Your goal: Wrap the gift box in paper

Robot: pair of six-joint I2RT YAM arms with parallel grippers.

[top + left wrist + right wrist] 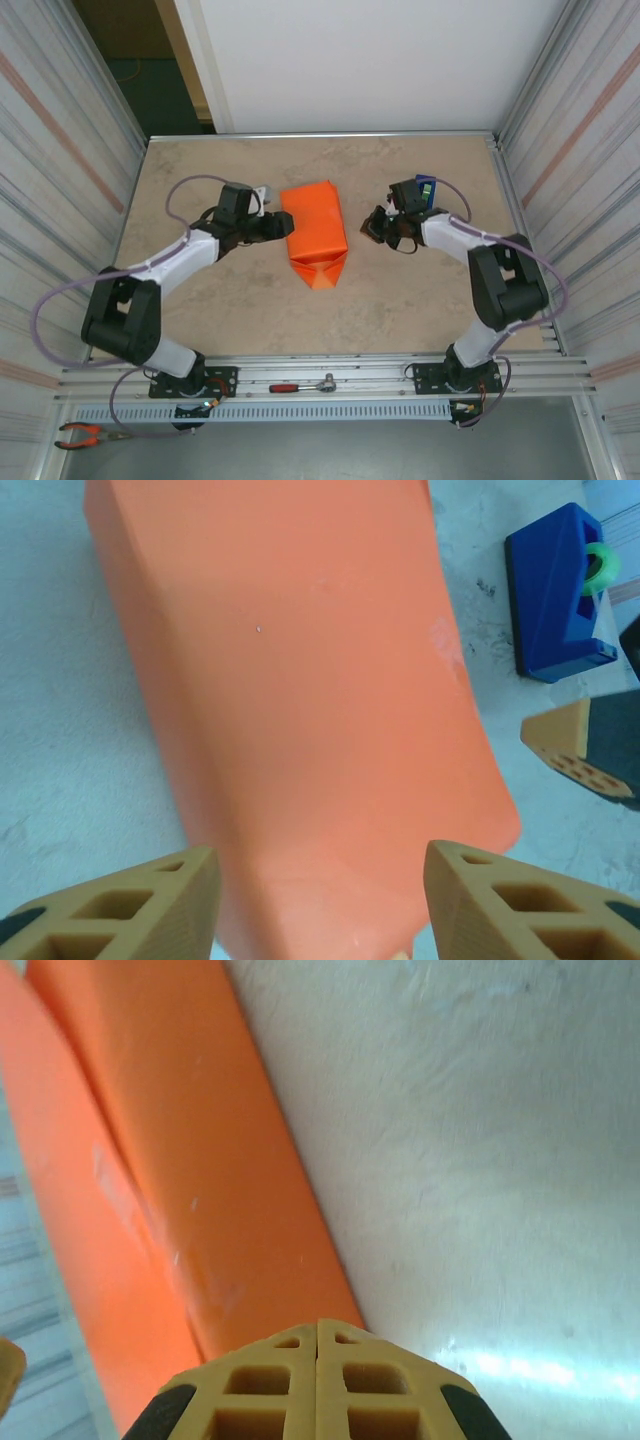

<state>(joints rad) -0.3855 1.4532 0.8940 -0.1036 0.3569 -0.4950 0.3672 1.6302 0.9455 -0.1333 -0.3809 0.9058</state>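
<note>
Paper (320, 268) skins the gift box (312, 225); left gripper (320, 865) spread wide; right gripper (318, 1332) pinched together, empty.

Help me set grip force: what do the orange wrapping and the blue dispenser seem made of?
The paper: thin matte sheet, judging by soft creases and a dull, glare-free face. The tape dispenser: probably hard plastic, given crisp moulded edges and slight sheen.

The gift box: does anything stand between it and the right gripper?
Nothing visible does. From above, only bare table lies between the shut right gripper and the orange-wrapped gift box. The blue tape dispenser sits behind that gripper's wrist, off the path.
</note>
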